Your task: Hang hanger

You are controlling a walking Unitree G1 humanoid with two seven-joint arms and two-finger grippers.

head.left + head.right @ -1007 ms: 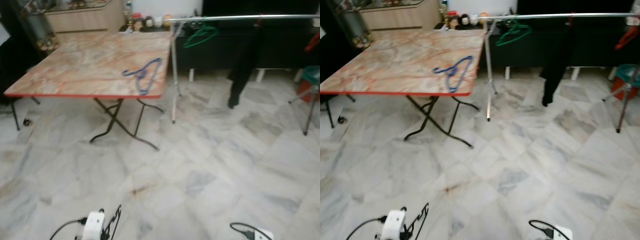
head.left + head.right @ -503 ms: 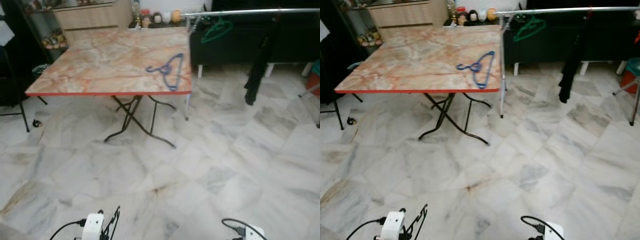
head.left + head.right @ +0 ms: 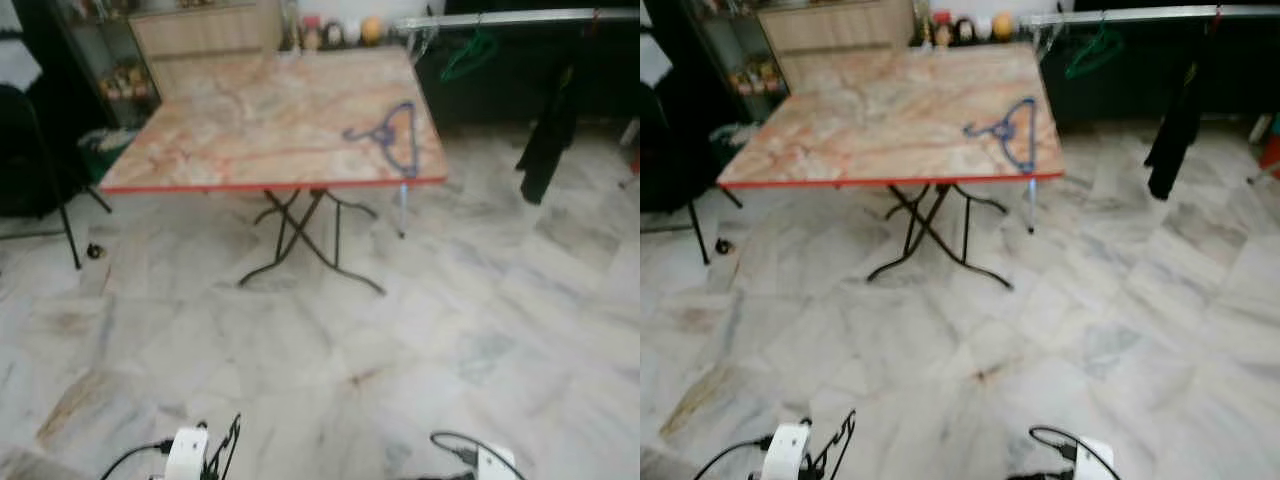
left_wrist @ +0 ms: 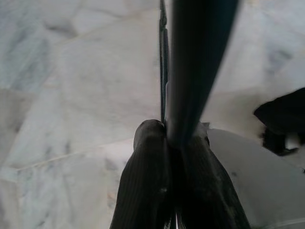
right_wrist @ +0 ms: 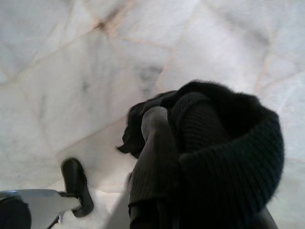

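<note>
While tabled, hanger [image 3: 391, 134] far from fingers [image 3: 228, 446]

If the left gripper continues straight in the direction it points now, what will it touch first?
Most likely the marble floor. The left gripper hangs pointing down at the tiles, with a long dark object between its fingers; depth is unclear.

Table top [image 3: 250, 120]: orange-pink marble pattern with pale veins, red edge strip, black folding legs [image 3: 300, 235]. Blue hanger [image 3: 392, 135] on it. Green hanger [image 3: 468, 55] on the silver rail [image 3: 520, 17], black garment [image 3: 550, 130] beside it. Floor [image 3: 450, 330]: white-grey marble tiles, grey streaks, a few rusty brown stains. Cabinet [image 3: 205, 30] at the back is light wood. My left gripper [image 4: 174, 143]: black fingers over pale marble. My right gripper [image 5: 157, 157]: black, ribbed texture, next to black knitted fabric [image 5: 228, 157]. My wrists [image 3: 185, 455] look white with black cables.
</note>
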